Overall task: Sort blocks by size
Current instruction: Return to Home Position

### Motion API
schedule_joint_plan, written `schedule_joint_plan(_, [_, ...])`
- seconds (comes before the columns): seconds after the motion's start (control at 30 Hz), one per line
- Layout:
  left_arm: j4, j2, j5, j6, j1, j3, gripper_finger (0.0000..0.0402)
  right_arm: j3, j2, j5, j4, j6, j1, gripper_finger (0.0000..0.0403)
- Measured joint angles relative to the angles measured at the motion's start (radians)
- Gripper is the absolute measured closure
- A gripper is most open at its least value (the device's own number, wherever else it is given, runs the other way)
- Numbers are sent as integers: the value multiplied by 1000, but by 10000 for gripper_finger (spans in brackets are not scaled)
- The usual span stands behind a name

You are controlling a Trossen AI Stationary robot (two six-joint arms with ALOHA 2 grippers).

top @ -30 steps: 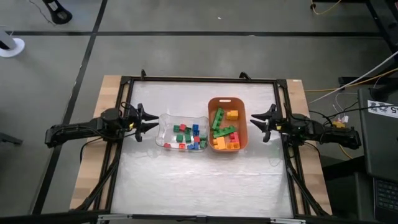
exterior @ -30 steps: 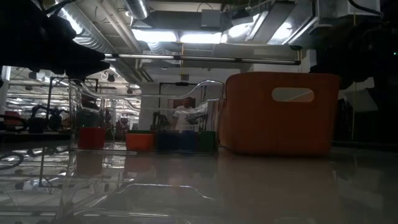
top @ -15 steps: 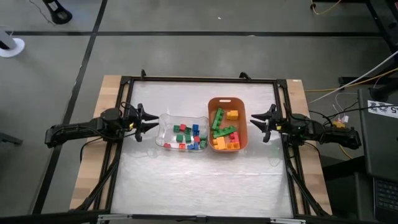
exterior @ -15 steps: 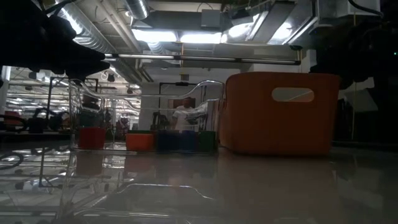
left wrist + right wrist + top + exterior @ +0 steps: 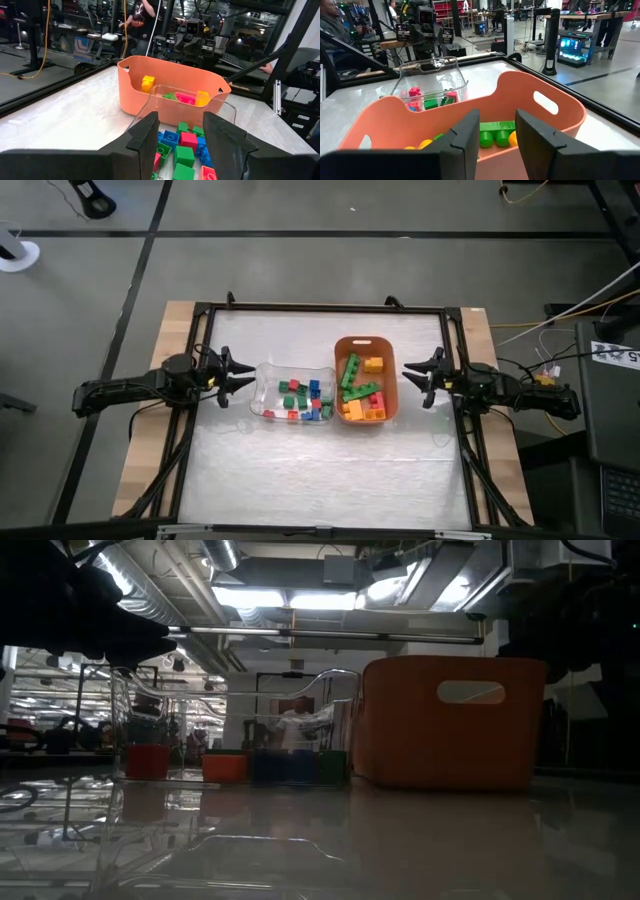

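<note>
Small red, green and blue blocks (image 5: 300, 399) lie in the clear plastic tray (image 5: 262, 392) at mid-table; they also show in the left wrist view (image 5: 182, 145). Larger green, yellow, orange and red blocks (image 5: 360, 392) lie in the orange bin (image 5: 366, 340), which also shows in the right wrist view (image 5: 560, 107). My left gripper (image 5: 240, 376) is open and empty just left of the tray. My right gripper (image 5: 410, 376) is open and empty just right of the bin.
A black frame (image 5: 320, 308) borders the table. Bare tabletop (image 5: 320, 470) lies toward the near edge and bare tabletop (image 5: 290, 335) behind the tray. In the low view the bin (image 5: 450, 725) and tray (image 5: 235, 730) stand side by side.
</note>
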State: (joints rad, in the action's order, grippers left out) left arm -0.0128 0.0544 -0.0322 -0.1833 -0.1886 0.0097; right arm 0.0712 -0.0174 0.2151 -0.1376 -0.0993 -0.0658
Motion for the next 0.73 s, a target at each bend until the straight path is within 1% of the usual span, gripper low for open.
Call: schedule_joint_plan(0.73, [0, 0, 0, 0, 0, 0, 258, -2, 0, 0, 14, 0, 0, 278])
